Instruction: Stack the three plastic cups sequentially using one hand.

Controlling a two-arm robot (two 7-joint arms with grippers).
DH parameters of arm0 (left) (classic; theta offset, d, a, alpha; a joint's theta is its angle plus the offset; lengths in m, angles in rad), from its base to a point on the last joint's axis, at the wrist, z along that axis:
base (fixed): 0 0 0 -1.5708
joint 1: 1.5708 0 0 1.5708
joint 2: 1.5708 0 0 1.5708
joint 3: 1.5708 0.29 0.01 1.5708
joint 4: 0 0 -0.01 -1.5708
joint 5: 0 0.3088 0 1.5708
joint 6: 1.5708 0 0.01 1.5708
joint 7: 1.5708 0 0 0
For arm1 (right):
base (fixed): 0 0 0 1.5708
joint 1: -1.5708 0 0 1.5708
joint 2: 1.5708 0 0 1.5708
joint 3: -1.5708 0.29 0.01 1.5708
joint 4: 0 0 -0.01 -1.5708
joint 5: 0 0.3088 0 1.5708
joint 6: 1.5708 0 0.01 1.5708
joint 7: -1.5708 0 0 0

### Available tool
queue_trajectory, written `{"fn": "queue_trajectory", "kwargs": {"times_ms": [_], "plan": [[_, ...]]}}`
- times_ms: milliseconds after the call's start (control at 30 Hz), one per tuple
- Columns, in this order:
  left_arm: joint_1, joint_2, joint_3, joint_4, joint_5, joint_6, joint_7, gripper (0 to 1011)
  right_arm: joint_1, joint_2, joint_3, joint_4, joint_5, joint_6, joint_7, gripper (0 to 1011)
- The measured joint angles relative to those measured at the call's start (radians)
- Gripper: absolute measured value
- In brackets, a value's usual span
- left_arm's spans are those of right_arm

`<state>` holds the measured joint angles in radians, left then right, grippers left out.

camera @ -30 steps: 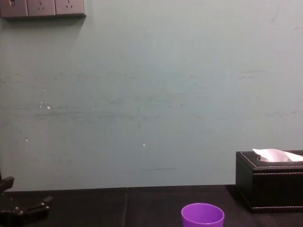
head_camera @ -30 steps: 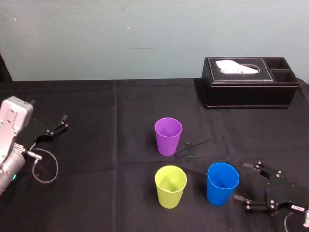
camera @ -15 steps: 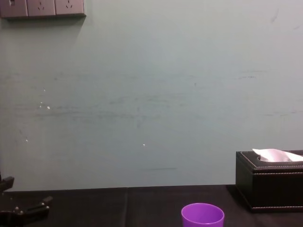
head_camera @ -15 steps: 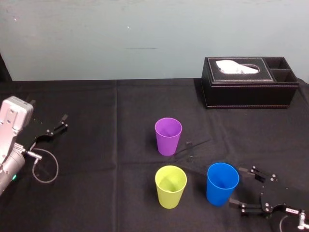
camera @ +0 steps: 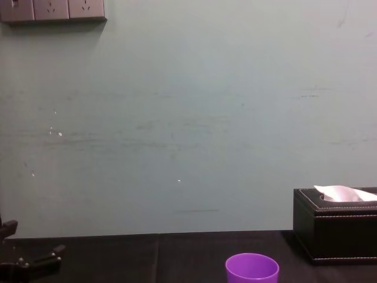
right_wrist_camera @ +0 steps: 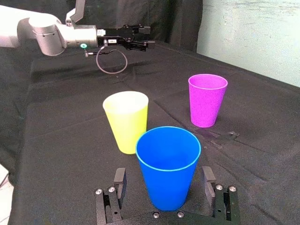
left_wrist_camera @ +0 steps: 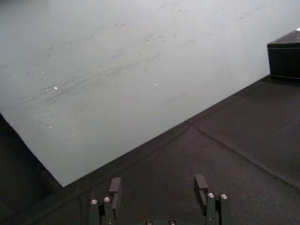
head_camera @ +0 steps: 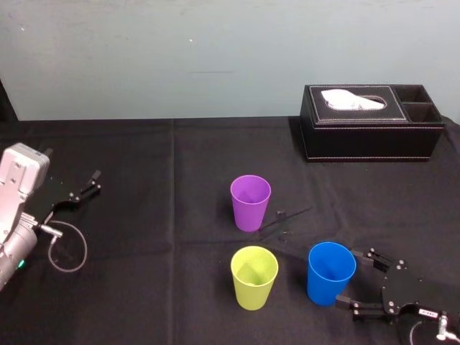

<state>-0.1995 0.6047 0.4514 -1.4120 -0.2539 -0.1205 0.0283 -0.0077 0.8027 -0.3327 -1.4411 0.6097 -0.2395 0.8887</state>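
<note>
I think the biggest worry here is the blue cup (head_camera: 330, 273) getting knocked or squirted out rather than picked up. The right claw (head_camera: 358, 277) sits at the lower right of the head view, wide open and holding nothing, with the cup at its mouth. In the right wrist view its fingers (right_wrist_camera: 207, 179) stand either side of the cup's narrow bottom end, with a gap on each side as far as I can tell.

That cup is smooth and tapered, so a pinch that low could pop it upward or let it slide once it's lifted. Squeeze hard to make up for that and the thin wall probably buckles. If one finger lands first, the cup may skid left into the yellow-green cup (head_camera: 254, 277), which stands near it at the lower centre. Tip that one and the whole stacking plan gets messy.

The cups themselves are three plain plastic tumblers of the same size, all upright, mouths up, empty, none nested yet. The purple cup (head_camera: 250, 203) is mid-frame, above the other two and apart from them. All three are on the black table (head_camera: 144, 223), well away from the tissue box (head_camera: 370, 133) at the upper right.

The left claw (head_camera: 85, 188) is parked at the left edge, mid-height, also open with nothing in it.
</note>
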Motion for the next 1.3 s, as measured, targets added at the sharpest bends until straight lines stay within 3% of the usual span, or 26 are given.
{"fn": "queue_trajectory", "kwargs": {"times_ms": [600, 933, 1167, 1300], "plan": [[0.0, 0.0, 0.0, 0.0, 0.0, 0.0, 0.0, 1011, 0.049, -0.031, -0.029, 0.029, 0.0, 0.013, -0.005, 1004], [0.0, 0.0, 0.0, 0.0, 0.0, 0.0, 0.0, 1011, 0.087, -0.059, -0.062, 0.046, -0.027, 0.034, -0.025, 1004], [0.0, 0.0, 0.0, 0.0, 0.0, 0.0, 0.0, 1011, 0.087, -0.058, -0.061, 0.046, -0.028, 0.034, -0.027, 1004], [0.0, 0.0, 0.0, 0.0, 0.0, 0.0, 0.0, 1011, 0.086, -0.057, -0.06, 0.045, -0.027, 0.033, -0.026, 933]]}}
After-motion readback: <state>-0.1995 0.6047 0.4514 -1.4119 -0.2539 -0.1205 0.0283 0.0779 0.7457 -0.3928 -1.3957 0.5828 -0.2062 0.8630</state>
